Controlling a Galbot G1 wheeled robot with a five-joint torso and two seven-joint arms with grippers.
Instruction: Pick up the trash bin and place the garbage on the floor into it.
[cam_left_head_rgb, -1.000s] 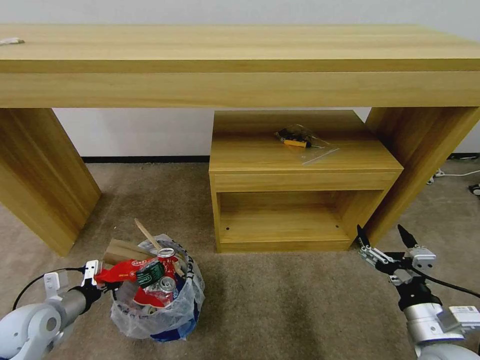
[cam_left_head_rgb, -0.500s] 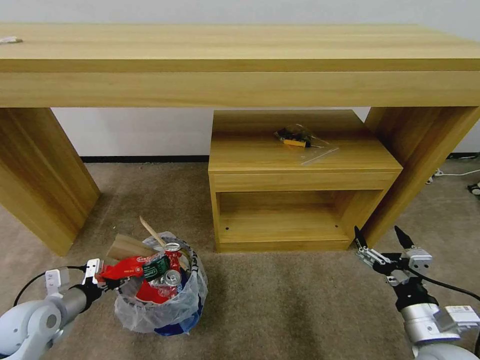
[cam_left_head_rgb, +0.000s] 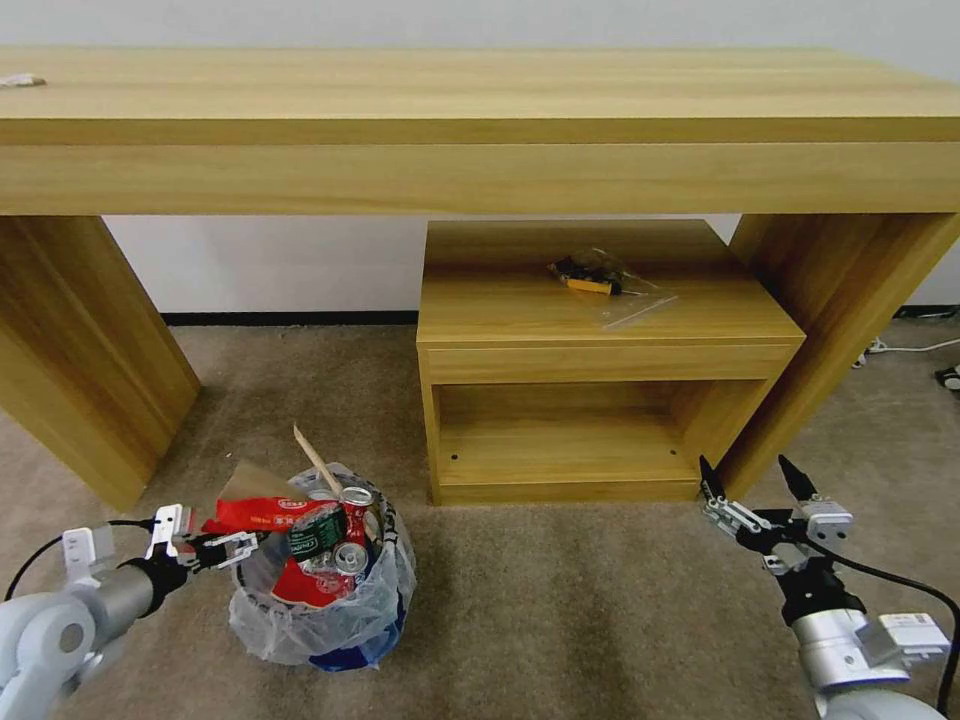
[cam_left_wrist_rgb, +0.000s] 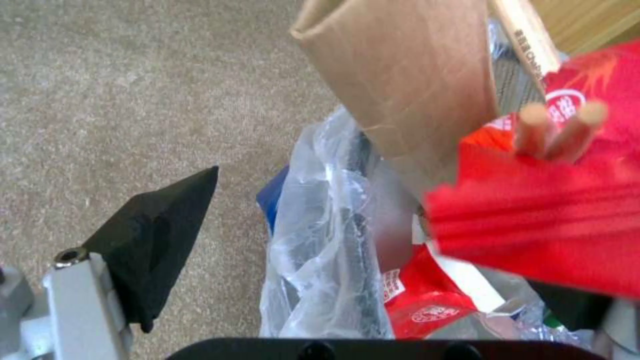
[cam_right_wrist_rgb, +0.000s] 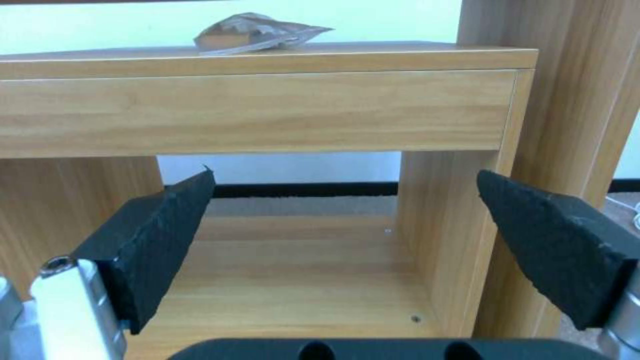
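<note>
The blue trash bin, lined with a crinkly clear bag, stands on the beige carpet floor. It is heaped with garbage: cardboard, a stick, red cans and a red wrapper lying across the top. My left gripper is at the bin's left rim, open, just beside the wrapper's end. In the left wrist view the red wrapper and cardboard loom close. My right gripper hangs open and empty over the carpet, facing the low cabinet.
A long wooden desk spans the back, with legs at left and right. Under it stands a low cabinet with an open shelf and a clear bag holding a black-yellow item on top. Cables lie at far right.
The left gripper has let go of the red wrapper and risen a little; the wrapper now rests on the heap. The view hardly shifted.
</note>
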